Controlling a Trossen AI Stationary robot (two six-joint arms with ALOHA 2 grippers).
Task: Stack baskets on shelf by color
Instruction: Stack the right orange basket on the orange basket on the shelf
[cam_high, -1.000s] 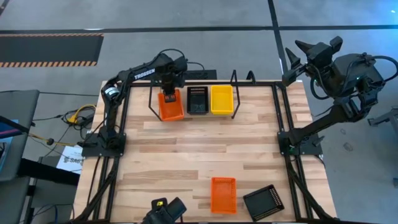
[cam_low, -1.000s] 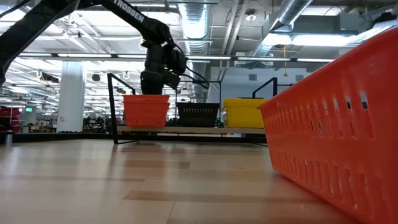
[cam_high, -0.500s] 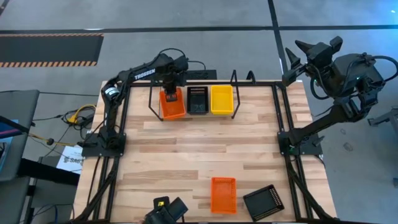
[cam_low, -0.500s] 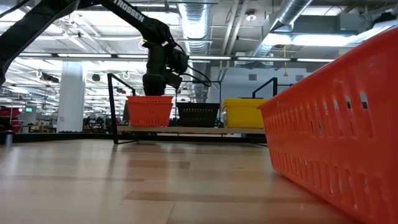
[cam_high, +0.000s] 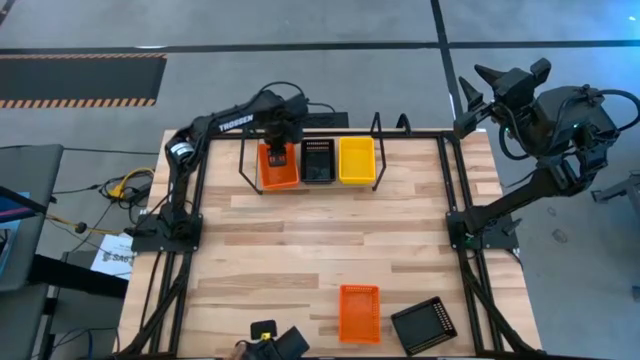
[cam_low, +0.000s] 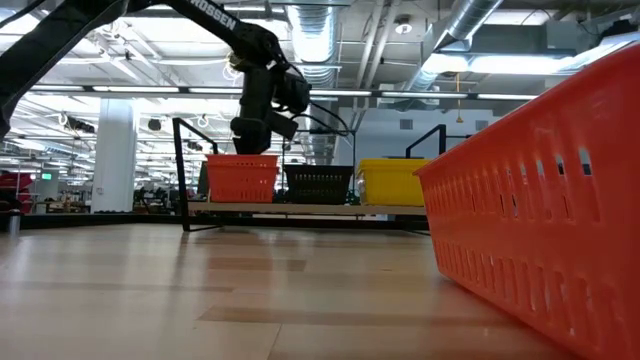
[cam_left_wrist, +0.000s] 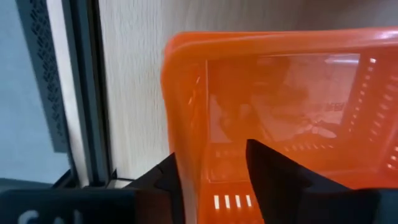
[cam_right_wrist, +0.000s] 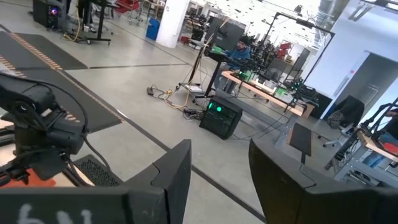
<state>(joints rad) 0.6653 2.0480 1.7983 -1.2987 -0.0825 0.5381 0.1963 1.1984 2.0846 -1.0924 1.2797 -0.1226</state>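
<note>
Left gripper (cam_left_wrist: 211, 171) fingers spread astride wall of red-orange perforated plastic basket (cam_high: 279, 167) on black tube shelf (cam_high: 243, 160); lifting may snag, tip it. Right gripper (cam_right_wrist: 217, 168) fingers spread, idle off tabletop.

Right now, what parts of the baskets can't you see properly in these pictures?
- Red-orange mesh plastic basket on the black tube shelf: high view, left gripper covers its middle.
- Near red-orange basket: low view, cut off by the edge.
- Stack heights on the thin black metal shelf: high view looks straight down, so hidden.
</note>
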